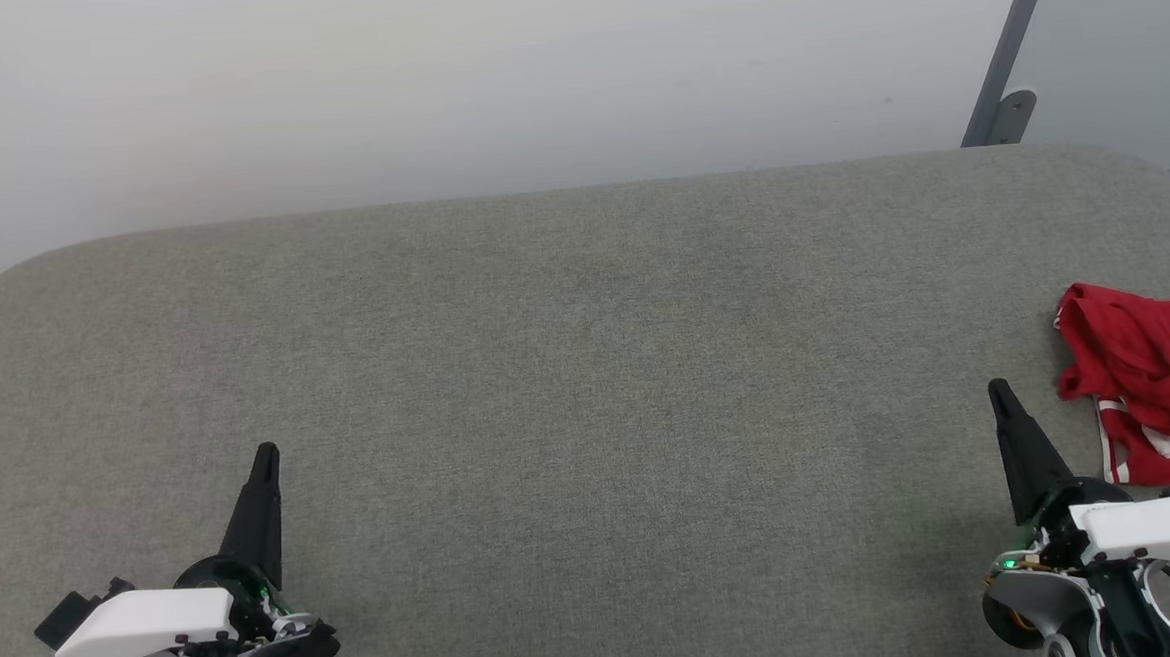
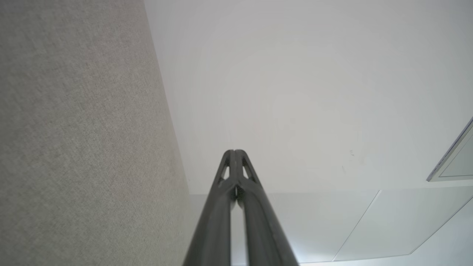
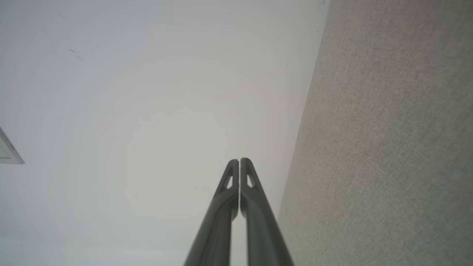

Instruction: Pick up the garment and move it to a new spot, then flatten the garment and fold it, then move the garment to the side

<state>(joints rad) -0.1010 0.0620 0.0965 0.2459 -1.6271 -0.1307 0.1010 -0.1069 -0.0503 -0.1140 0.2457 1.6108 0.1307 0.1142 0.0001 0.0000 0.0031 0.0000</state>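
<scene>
Garment [image 1: 1154, 394] lies crumpled at the surface's [image 1: 567, 369] right edge, left gripper [image 1: 266, 455] and right gripper [image 1: 999, 389] both clenched empty.

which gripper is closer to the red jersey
The right gripper: shut, it stands just beside the crumpled red jersey, while the left gripper sits far across the grey fabric surface.

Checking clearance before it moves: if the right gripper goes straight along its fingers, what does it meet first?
Nothing near: the shut right gripper points past the crumpled red and white garment beside it, over the grey fabric-covered surface, toward the pale wall. Distance to the wall is unclear.
</scene>
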